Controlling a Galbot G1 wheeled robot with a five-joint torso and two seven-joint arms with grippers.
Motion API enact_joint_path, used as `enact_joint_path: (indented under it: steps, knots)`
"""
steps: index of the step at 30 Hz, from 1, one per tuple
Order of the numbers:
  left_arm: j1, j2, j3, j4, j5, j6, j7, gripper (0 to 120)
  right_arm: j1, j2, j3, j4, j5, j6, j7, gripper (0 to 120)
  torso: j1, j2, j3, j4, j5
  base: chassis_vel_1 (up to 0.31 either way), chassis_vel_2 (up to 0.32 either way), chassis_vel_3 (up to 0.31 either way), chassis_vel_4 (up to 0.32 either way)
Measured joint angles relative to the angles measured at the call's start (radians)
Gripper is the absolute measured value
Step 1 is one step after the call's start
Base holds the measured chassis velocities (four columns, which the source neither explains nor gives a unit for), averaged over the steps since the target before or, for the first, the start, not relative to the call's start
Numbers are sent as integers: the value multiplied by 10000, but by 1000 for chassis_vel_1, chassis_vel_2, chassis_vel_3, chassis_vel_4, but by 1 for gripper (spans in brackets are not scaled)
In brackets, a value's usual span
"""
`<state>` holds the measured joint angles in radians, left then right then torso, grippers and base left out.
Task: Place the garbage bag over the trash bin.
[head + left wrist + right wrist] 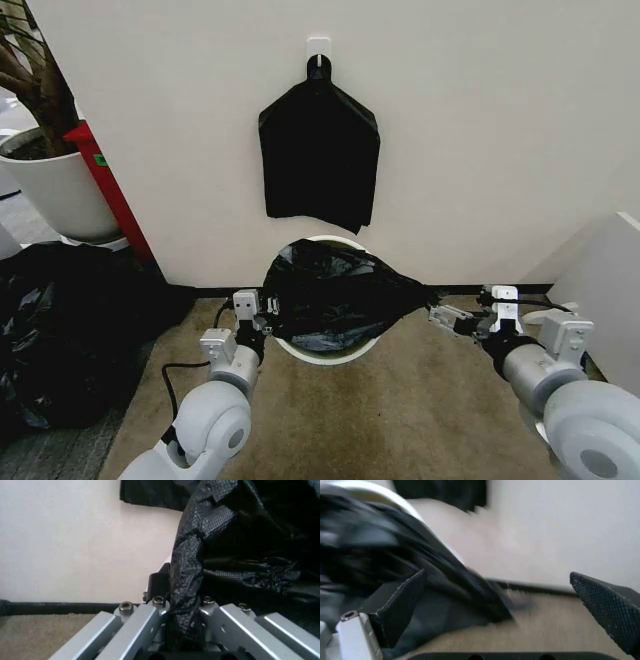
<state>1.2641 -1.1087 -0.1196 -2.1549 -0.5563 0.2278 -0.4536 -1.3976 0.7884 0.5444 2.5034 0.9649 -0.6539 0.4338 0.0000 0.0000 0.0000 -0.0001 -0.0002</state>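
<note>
Garbage bag (335, 292) lies stretched across the mouth of the trash bin (330, 354), at centre of the head view, just below the flat black bundle (320, 160) hanging on the white wall hook (318, 50).

Long axis of the bag runs left to right across the frame: broad and bulging over the bin, tapering to a thin point at its right end.

Left claw (262, 305) sits at the bin's left rim, closed on the bag's edge; the left wrist view shows crinkled film pinched between the fingers (150, 618).

Right claw (446, 318) is just right of the tapered tip. In the right wrist view its jaws stand wide apart, pads (402, 603) bare, the bag (420, 585) lying beside the near pad; contact probably none, though blur makes this uncertain.

Judgement: left arm carries the bag; the right one is the nearer to the free end, which lies off the bin rim toward frame right.

Surface: beige carpet (400, 420), floor level. Room: white wall close behind; plant pot (55, 180) upper left; heap of black bags (60, 330) at left edge.
</note>
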Motion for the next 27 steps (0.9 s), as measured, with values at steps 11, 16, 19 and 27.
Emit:
enact_joint_path:
  steps: [11,16,19,27]
  knots:
    - [-261,152,443,56,349,367,261,2,2115,-903,-2277,-288,-4098,1215,-4264,100,0,0,0,-2,4,0,0,0,0]
    - [-283,98,498,33,354,482,358,2,2151,-621,-3011,-1124,-5404,1689,-4439,91,0,0,1,2,4,0,0,0,0]
    - [-279,50,501,15,373,496,420,2,2122,-551,-3030,-1346,-5679,1795,-4441,84,0,-1,0,0,4,0,0,0,0]
    - [-264,-116,507,39,457,494,540,2,2081,-562,-2956,-1555,-5768,1768,-4272,55,0,0,0,0,1,0,0,0,0]
